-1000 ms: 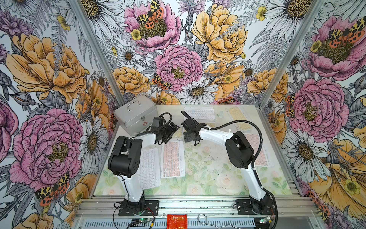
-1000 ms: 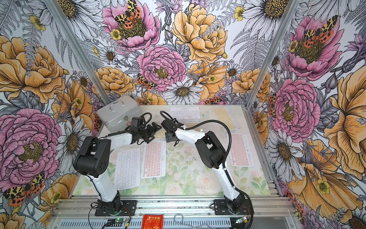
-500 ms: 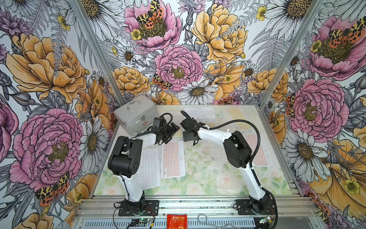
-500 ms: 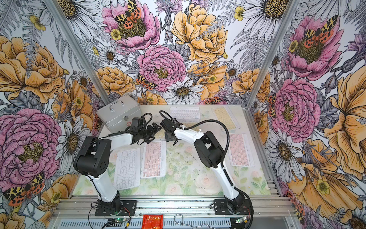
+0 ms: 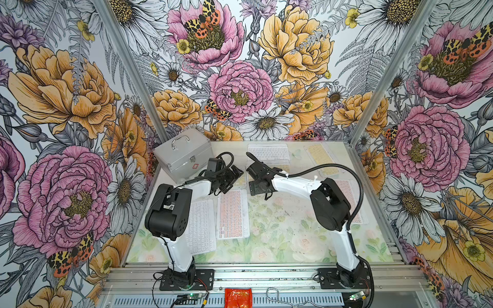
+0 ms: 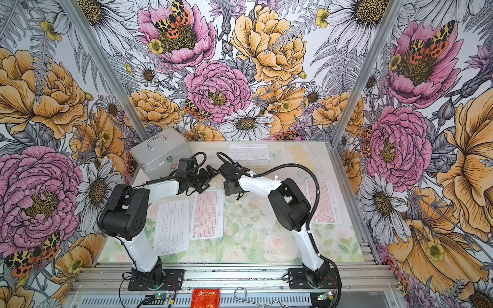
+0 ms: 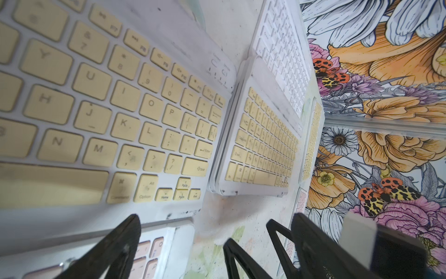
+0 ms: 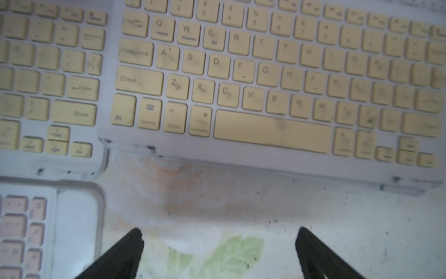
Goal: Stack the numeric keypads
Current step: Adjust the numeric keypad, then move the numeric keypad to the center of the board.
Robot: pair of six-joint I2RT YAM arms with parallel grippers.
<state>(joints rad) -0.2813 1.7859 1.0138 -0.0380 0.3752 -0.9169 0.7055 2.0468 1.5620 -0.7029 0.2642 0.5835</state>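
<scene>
Several numeric keypads lie flat on the table. In both top views a white one (image 5: 201, 229) and a pink one (image 5: 232, 213) sit front left, a white one (image 6: 248, 152) and a yellow one (image 6: 302, 157) at the back, and a pink one (image 5: 349, 202) at the right. Two yellow keypads (image 8: 277, 72) (image 8: 48, 72) lie mid-table just beyond both grippers. The farther one (image 7: 263, 149) rests on another keypad. My left gripper (image 7: 214, 224) (image 5: 233, 176) is open over the pink keypad's far corner (image 7: 144, 248). Facing it, my right gripper (image 8: 219, 236) (image 5: 254, 177) hangs open over bare table. Neither holds anything.
A silver metal case (image 5: 184, 156) with a handle stands at the back left, close behind the left arm. Floral walls close in the table on three sides. The right gripper's black fingers (image 7: 241, 253) show in the left wrist view, close to my left gripper.
The right arm's elbow has shifted slightly and its gripper stays near the same spot. The left arm has hardly moved. Both grippers remain open.
</scene>
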